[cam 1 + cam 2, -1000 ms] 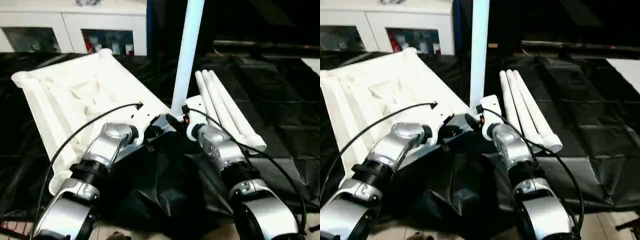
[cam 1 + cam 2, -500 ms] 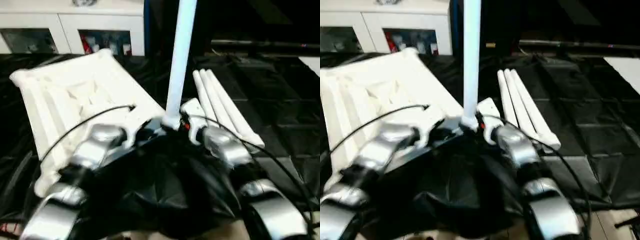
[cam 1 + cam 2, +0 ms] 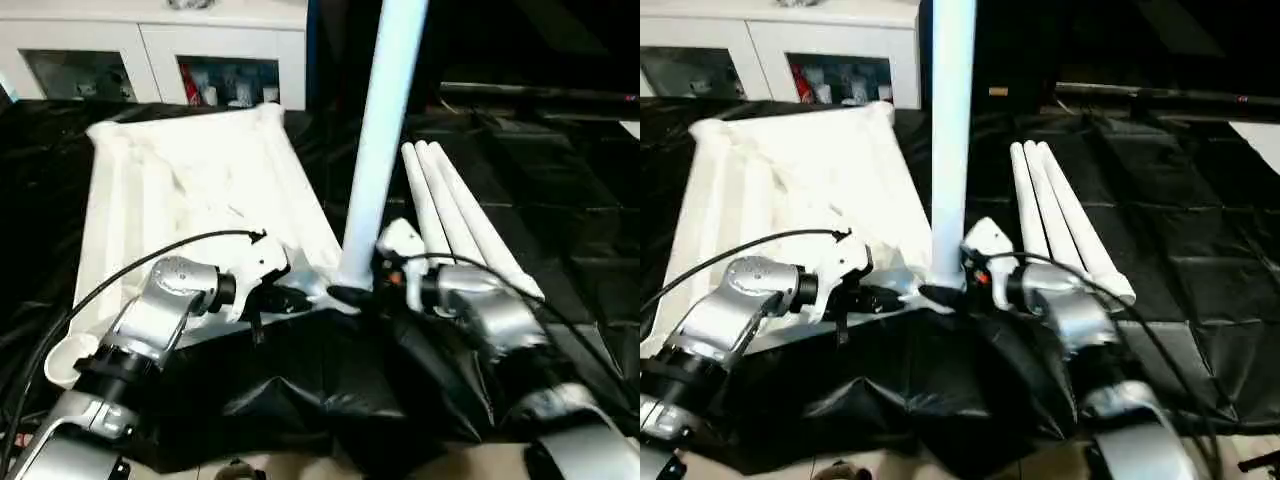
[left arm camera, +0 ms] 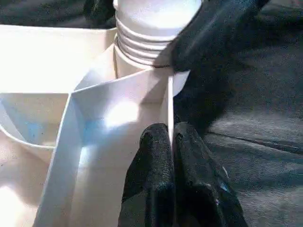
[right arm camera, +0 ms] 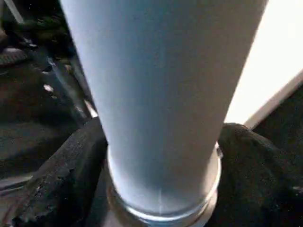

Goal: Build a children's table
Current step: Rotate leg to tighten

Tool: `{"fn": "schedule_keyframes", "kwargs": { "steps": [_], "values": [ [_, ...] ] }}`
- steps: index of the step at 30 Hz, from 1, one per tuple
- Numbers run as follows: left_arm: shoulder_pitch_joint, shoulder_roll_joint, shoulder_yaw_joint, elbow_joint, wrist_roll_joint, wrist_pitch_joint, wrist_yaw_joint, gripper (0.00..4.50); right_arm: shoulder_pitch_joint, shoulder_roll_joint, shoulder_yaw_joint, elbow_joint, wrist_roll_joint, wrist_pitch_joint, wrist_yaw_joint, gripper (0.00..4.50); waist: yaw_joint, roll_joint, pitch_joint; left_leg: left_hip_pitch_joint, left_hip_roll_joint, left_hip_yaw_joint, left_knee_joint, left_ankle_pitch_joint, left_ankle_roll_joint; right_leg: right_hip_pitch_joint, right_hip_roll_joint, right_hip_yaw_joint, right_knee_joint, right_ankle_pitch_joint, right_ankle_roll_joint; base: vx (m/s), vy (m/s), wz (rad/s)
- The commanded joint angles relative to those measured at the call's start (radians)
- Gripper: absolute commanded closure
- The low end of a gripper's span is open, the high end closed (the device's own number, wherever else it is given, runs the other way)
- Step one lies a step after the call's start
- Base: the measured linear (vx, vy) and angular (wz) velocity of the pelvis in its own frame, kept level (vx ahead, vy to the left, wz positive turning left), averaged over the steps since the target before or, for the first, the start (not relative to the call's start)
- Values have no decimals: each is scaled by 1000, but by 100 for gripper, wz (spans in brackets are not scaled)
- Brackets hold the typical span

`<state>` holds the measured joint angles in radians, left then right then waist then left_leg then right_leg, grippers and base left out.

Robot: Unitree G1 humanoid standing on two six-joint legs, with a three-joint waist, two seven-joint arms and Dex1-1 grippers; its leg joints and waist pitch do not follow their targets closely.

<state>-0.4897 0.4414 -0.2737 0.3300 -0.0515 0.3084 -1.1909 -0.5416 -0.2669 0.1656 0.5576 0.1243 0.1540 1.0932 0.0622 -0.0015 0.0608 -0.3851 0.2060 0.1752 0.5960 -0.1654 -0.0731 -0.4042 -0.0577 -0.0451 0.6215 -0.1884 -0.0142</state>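
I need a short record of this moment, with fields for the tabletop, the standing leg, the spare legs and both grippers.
tabletop: white tabletop lies underside up on black sheet
standing leg: leg upright at the tabletop's near corner
spare legs: three legs lie side by side, right of it
left gripper: left gripper shut on a tabletop rib
right gripper: right gripper, fingers on either side of the standing leg's base

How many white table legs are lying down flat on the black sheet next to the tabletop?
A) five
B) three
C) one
B: three loose legs lie side by side on the black sheet, while a fourth leg stands upright at the corner of the tabletop.
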Motion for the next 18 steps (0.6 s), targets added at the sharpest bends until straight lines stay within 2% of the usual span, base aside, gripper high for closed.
{"fn": "schedule_keyframes", "kwargs": {
  "steps": [1, 4, 10, 14, 15, 16, 17, 18],
  "values": [
    [-4, -3, -10, -65, -58, 4, -63, 450, 7, -7, 8, -37, 23, 23, 38, 87, -2, 6, -71, 21, 26, -3, -71, -219, 29, 48, -67, 41, -72, -155, -231, 0, 0, 0],
    [0, -1, -13, -73, -57, 5, -65, 450, 12, -8, 10, -47, 24, 32, 46, 100, -3, 6, -70, 22, 26, -2, -70, -227, 26, 45, -68, 41, -74, -166, -235, 0, 0, 0],
    [-3, -19, -9, -58, -32, 0, -9, 450, 27, 7, 26, -61, 21, 55, 25, 157, -4, 1, -71, 21, 24, -3, -70, -210, 23, 48, -67, 41, -73, -163, -228, 0, 0, 0],
    [-28, -67, 17, -20, -10, 12, 103, 450, 9, 57, 19, 15, -36, 32, -119, 175, -8, -1, -70, 20, 21, -3, -69, -207, 11, 48, -70, 41, -75, -189, -219, 0, 0, 0],
    [-56, -106, 35, 16, 7, 35, 193, 450, -29, 110, -6, 110, -75, 23, -295, 178, -10, -1, -70, 19, 21, -2, -69, -209, 7, 45, -70, 42, -74, -199, -217, 0, 0, 0],
    [-58, -110, 37, 19, 8, 38, 202, 450, -33, 116, -9, 119, -78, 23, -312, 178, -20, -3, -67, 18, 18, -3, -71, -220, -4, 44, -68, 42, -77, -228, -213, 0, 0, 0],
    [-85, -146, 54, 46, 22, 71, 283, 450, -66, 165, -41, 189, -77, 28, -439, 178, -27, -2, -68, 21, 17, -3, -68, -232, -17, 42, -70, 42, -78, -259, -210, 0, 0, 0],
    [-85, -146, 54, 46, 22, 71, 283, 450, -66, 165, -41, 189, -77, 28, -439, 178, -30, -1, -66, 21, 17, -5, -70, -242, -19, 43, -70, 42, -80, -276, -207, 0, 0, 0]
  ]
}}
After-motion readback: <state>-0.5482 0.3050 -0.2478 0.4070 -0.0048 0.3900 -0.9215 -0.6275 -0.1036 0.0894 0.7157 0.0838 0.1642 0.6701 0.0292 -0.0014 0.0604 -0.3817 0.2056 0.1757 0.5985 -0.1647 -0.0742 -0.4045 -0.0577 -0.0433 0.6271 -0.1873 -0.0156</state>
